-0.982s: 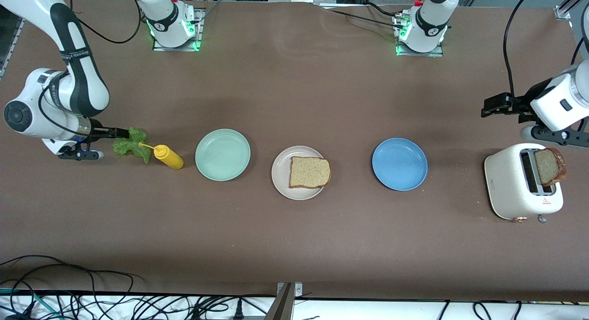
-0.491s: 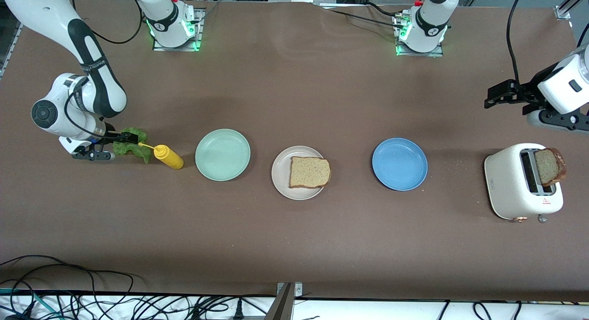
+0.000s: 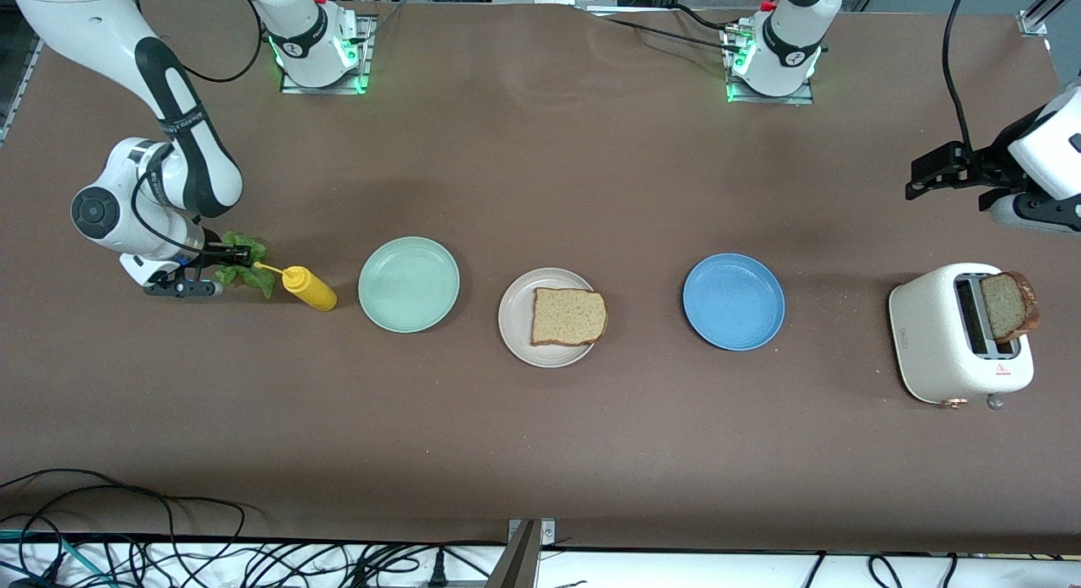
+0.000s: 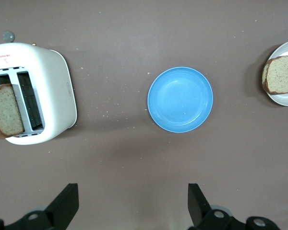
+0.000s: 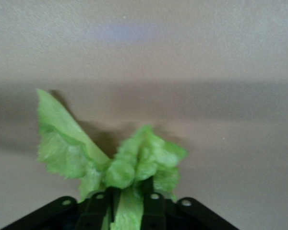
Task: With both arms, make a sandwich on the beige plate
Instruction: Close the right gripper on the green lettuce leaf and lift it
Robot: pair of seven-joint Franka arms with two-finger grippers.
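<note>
We've got one bread slice [image 3: 568,316] on the beige plate [image 3: 515,318] mid-table so far. Our right gripper [image 3: 239,255] is pinched shut on the lettuce leaf [image 3: 245,267] near the right arm's end, and the left gripper [image 3: 929,172] hangs wide open and empty above the toaster [image 3: 937,334], where the second slice [image 3: 1005,305] is sticking out.

Right claw [image 3: 241,255] has pinched the lettuce leaf [image 3: 245,267]; left claw [image 3: 920,176] drew back

Robotics lab, not kitchen: two white robot arm bases [image 3: 317,39] with green lights bolted onto brown matte tabletop [image 3: 540,436], tangled black cables [image 3: 169,554] along edge, white two-slot toaster [image 3: 942,334] as prop
</note>
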